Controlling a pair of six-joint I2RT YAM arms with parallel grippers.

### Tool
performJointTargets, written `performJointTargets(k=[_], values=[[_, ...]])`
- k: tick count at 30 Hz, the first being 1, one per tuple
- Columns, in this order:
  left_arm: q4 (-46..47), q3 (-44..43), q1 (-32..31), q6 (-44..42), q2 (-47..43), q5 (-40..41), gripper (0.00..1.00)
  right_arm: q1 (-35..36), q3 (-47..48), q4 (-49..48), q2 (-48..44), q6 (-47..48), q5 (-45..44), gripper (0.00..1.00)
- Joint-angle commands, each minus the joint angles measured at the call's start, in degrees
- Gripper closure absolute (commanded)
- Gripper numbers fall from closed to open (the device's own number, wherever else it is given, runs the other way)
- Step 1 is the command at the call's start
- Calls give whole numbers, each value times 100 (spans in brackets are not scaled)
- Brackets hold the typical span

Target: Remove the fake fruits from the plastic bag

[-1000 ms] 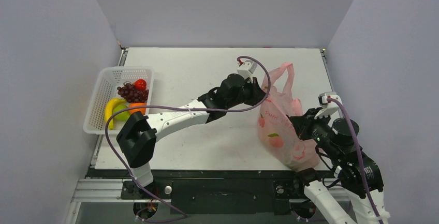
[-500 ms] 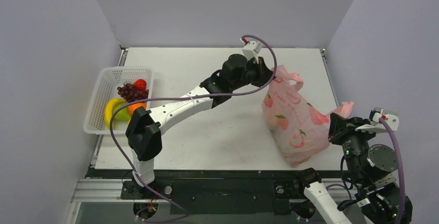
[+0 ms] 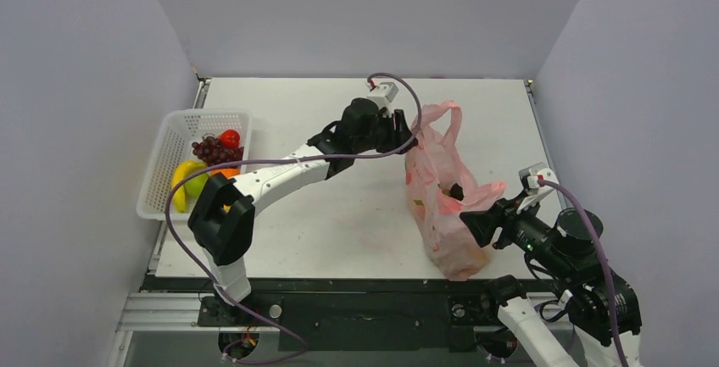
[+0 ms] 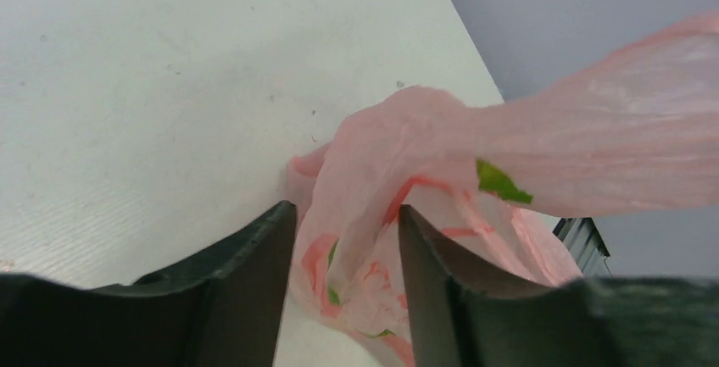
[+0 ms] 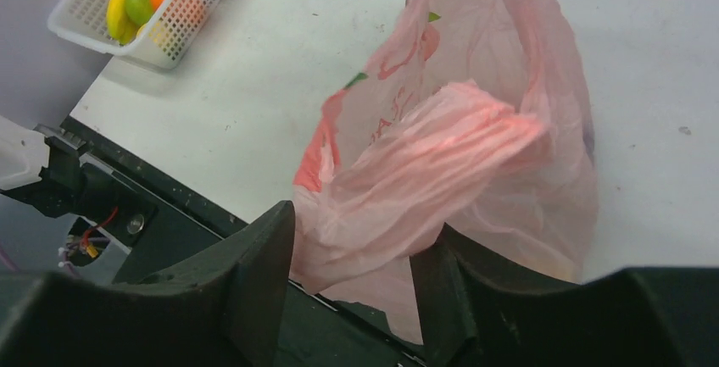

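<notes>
The pink plastic bag (image 3: 437,206) slumps on the right of the table, its film printed with red and green. My left gripper (image 3: 405,140) is at its upper left edge. In the left wrist view that gripper (image 4: 346,210) is open, with loose bag (image 4: 407,130) film between its fingers. My right gripper (image 3: 469,221) is at the bag's near right side, also open (image 5: 356,231), with a fold of the bag (image 5: 475,130) lying between its fingers. Fake fruits lie in the white basket (image 3: 169,142): banana (image 3: 180,182), grapes (image 3: 216,153), a red one (image 3: 230,138), an orange (image 3: 225,176). Something yellowish shows through the bag's bottom.
The basket (image 5: 182,19) stands at the table's left edge. The bag's bottom reaches the table's front edge, beside the black rail (image 3: 339,282). Grey walls close in on three sides.
Both grippers were shut on the bag and stretched it apart; now both have opened. The right gripper came back left to the bag, the left moved slightly left, and the bag has slumped.
</notes>
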State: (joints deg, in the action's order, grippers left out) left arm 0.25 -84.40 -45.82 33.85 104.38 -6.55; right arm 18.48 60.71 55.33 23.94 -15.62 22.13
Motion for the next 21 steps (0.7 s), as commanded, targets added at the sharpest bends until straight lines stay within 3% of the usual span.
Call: performJointTargets(k=[1, 6, 15, 18, 21], values=[[236, 409, 94, -53, -1160, -210, 49, 32, 427, -88, -59, 116, -499, 51], [29, 692, 117, -271, -1872, -167, 32, 31, 636, -111, -140, 162, -2039, 42], [-206, 1057, 76, 0, -2399, -516, 29, 162, 1034, -373, -234, 24, -4118, 30], [55, 1226, -2, 271, -2354, -528, 29, 218, 938, -519, -97, -50, -4065, 28], [296, 1285, -167, 535, -2229, -466, 30, 235, 922, -851, 161, -86, -3167, 26]])
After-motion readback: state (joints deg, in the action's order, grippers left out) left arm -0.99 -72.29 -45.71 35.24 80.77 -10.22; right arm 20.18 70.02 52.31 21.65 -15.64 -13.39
